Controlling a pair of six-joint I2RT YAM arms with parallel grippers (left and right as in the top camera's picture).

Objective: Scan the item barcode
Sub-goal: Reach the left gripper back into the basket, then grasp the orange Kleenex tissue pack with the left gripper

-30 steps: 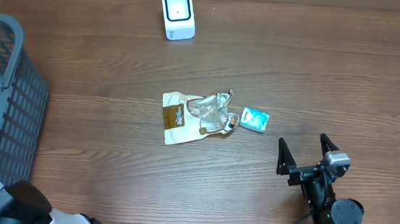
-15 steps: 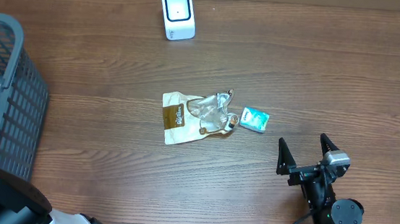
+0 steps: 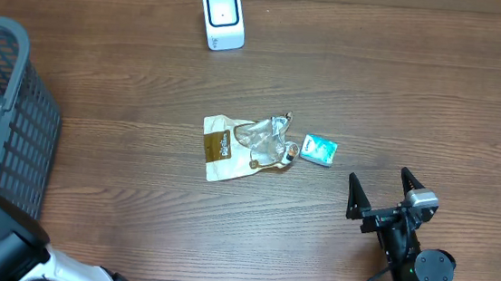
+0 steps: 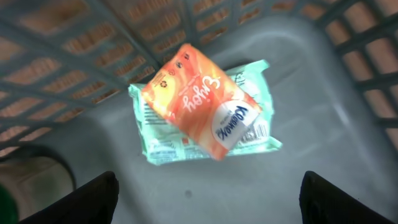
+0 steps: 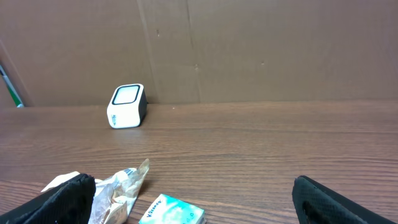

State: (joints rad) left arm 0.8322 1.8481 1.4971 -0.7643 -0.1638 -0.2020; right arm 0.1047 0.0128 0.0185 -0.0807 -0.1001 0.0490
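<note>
While inside the basket [image 4: 311,37], left claw [image 4: 208,196]: spread, orange packet [image 4: 199,102] centred ahead
Packet axis: diagonal
Right claw [image 5: 199,199]: spread, well apart

Left tool [image 4: 208,188], right tool [image 5: 193,185]: jaws apart

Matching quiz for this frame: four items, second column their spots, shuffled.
1. scanner
2. crumpled bag
3. teal pack
4. orange packet

A. inside the grey basket
B. upright near the far edge of the table
C. middle of the table
D. just right of the crumpled bag

Pairs: 1-B, 2-C, 3-D, 4-A
</note>
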